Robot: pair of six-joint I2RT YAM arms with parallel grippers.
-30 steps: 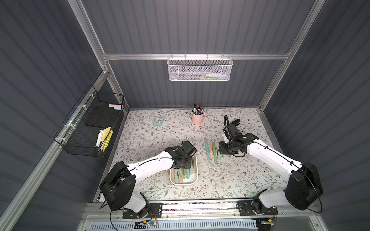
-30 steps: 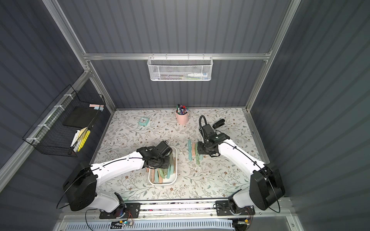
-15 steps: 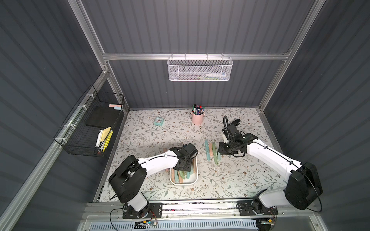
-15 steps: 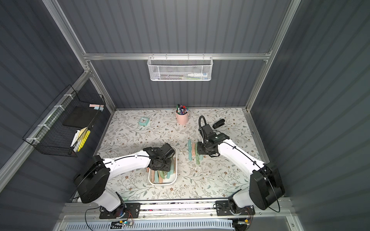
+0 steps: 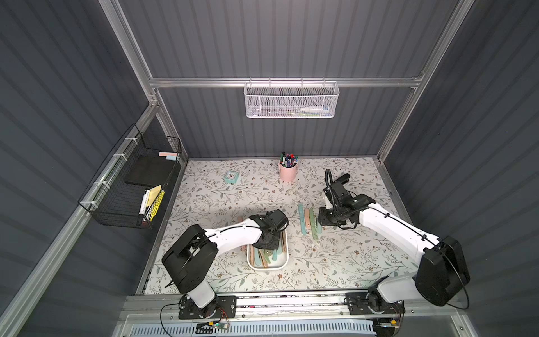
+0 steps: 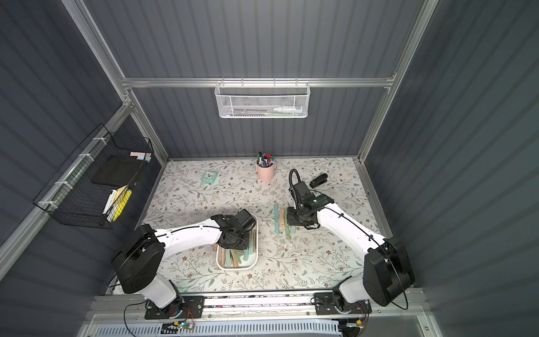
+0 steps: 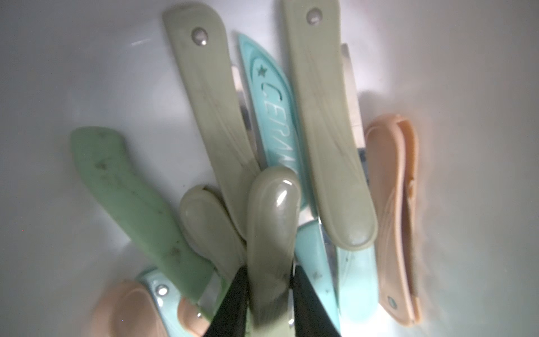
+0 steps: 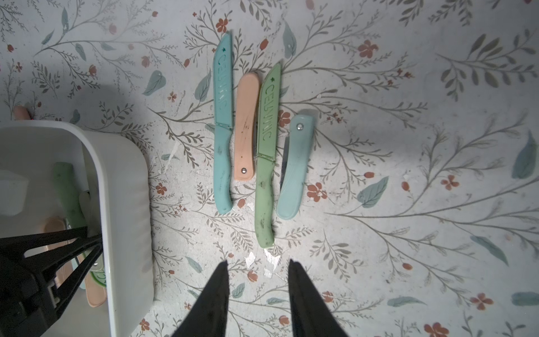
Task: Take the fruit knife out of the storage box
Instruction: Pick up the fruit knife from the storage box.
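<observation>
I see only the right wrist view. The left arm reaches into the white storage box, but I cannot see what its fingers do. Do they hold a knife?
Observer: Yes. In the left wrist view the left arm's fingers are shut on a grey-green folding knife.
Operator: What lies beside it?
Observer: A turquoise sheathed knife with a lettered sheath.
Operator: What stands at the back of the table?
Observer: In both top views, a pink cup of pens.

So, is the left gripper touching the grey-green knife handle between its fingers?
Touching. The left wrist view shows both fingers pressed against the sides of the grey-green knife handle, with no gap.
</observation>
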